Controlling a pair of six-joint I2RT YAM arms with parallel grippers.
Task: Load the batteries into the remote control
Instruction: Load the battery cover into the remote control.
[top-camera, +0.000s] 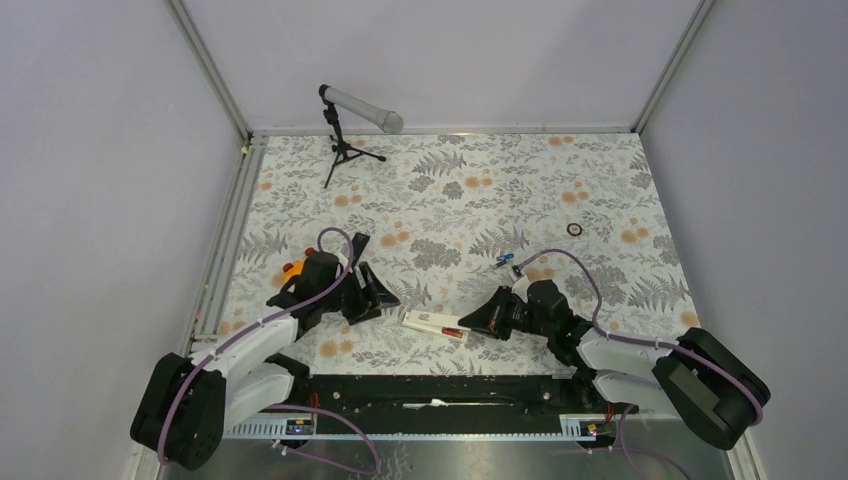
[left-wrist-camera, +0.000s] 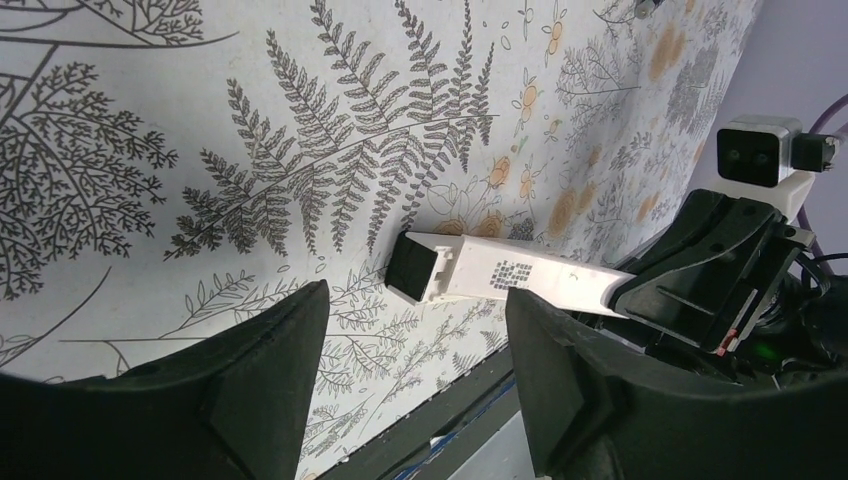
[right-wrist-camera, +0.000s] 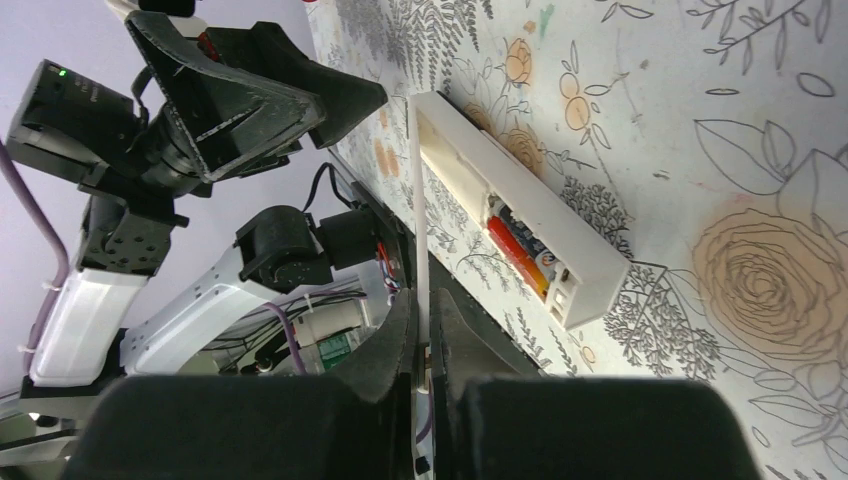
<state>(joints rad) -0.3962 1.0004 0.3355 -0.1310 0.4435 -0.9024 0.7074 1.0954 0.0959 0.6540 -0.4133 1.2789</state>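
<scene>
The white remote control (top-camera: 430, 323) lies face down near the front edge, its battery bay open. A red battery (right-wrist-camera: 514, 257) and a second one with blue on it (right-wrist-camera: 523, 233) sit side by side in the bay. My right gripper (right-wrist-camera: 424, 322) is shut on a thin white battery cover, seen edge-on, which reaches up beside the remote (right-wrist-camera: 520, 215). In the top view that gripper (top-camera: 478, 322) is at the remote's right end. My left gripper (left-wrist-camera: 412, 312) hangs open to the left of the remote's dark end (left-wrist-camera: 415, 268), with nothing between its fingers. A loose blue battery (top-camera: 505, 260) lies behind the right arm.
An orange toy car (top-camera: 292, 270) sits behind the left arm. A microphone on a small tripod (top-camera: 345, 125) stands at the back left. A small dark ring (top-camera: 574, 228) lies at the right. The black front rail (top-camera: 430, 390) runs just below the remote.
</scene>
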